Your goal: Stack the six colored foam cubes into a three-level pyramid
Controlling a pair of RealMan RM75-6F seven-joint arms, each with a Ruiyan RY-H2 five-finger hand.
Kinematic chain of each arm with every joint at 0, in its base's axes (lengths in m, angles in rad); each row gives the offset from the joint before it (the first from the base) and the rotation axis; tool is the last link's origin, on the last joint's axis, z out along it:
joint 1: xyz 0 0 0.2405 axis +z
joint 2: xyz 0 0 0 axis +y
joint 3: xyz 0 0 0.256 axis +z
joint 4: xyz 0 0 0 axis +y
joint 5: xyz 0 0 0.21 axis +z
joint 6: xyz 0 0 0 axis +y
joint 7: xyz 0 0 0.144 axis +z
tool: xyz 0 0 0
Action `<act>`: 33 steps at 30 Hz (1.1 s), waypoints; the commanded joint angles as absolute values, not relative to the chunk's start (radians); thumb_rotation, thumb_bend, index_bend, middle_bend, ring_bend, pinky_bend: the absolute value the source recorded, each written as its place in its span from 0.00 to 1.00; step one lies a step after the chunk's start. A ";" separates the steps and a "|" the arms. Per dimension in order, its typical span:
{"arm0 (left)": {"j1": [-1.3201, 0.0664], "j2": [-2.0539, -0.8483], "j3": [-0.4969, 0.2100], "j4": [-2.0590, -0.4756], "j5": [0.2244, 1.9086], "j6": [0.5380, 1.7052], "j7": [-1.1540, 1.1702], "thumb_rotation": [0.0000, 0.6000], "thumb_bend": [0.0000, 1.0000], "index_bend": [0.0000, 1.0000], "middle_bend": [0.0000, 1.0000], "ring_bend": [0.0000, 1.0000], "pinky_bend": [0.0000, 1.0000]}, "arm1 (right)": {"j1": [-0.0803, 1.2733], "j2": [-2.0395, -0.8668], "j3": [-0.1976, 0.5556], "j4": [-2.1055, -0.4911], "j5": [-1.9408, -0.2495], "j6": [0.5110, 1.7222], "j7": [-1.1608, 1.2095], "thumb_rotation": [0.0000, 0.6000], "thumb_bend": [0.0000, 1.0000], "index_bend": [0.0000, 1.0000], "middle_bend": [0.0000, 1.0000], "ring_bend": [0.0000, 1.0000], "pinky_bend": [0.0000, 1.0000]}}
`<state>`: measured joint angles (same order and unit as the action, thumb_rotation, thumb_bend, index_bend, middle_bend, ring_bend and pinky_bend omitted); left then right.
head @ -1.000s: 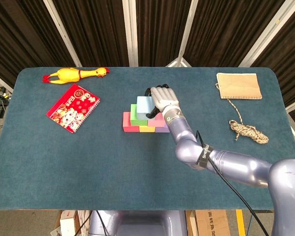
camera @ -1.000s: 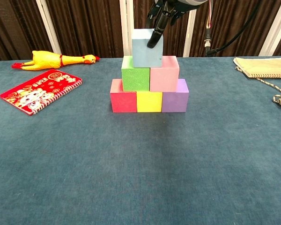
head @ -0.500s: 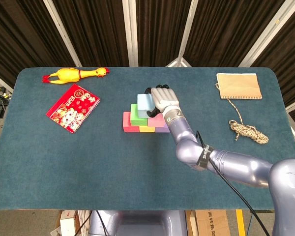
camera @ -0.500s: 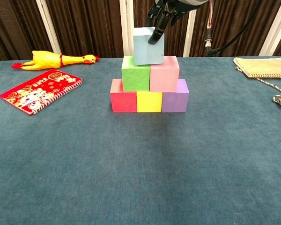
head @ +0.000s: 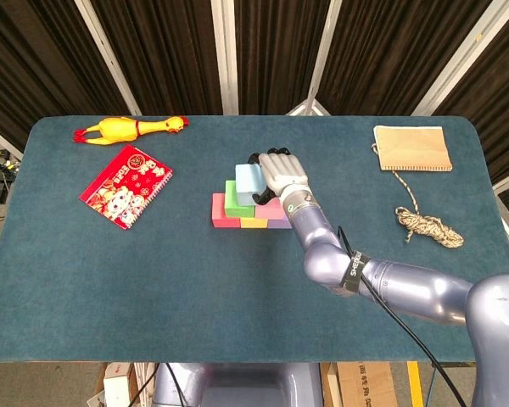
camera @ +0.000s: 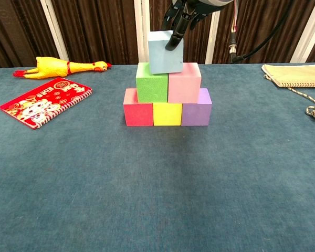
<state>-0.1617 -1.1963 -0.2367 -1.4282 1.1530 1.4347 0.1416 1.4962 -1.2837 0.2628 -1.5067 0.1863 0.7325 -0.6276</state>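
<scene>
On the counter (camera: 68, 173), the red cube (camera: 138, 113), yellow cube (camera: 167, 114) and purple cube (camera: 196, 113) carry the green cube (camera: 151, 88) and pink cube (camera: 185, 87). The right hand (head: 282, 172) grasps the light-blue cube (camera: 164, 52), slightly tilted, atop their seam. Level it, centre it, then release gently without nudging the stack.

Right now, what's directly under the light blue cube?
The light blue cube, gripped by the right hand, sits over the green cube and pink cube, slightly tilted. Whether its underside rests fully on them cannot be seen; the contact face is hidden.
</scene>
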 commanded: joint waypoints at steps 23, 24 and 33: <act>-0.160 -1.197 -0.239 -1.428 1.153 1.438 0.141 1.00 0.27 0.09 0.10 0.00 0.00 | 1.493 -1.274 0.251 -1.532 0.174 0.744 -0.611 1.00 0.37 0.25 0.26 0.08 0.00; -0.160 -1.197 -0.239 -1.428 1.153 1.439 0.141 1.00 0.27 0.09 0.10 0.00 0.00 | 1.493 -1.274 0.251 -1.533 0.174 0.744 -0.610 1.00 0.37 0.25 0.26 0.08 0.00; -0.161 -1.199 -0.239 -1.427 1.154 1.438 0.143 1.00 0.27 0.09 0.10 0.00 0.00 | 1.494 -1.272 0.250 -1.538 0.174 0.750 -0.607 1.00 0.37 0.25 0.26 0.08 0.00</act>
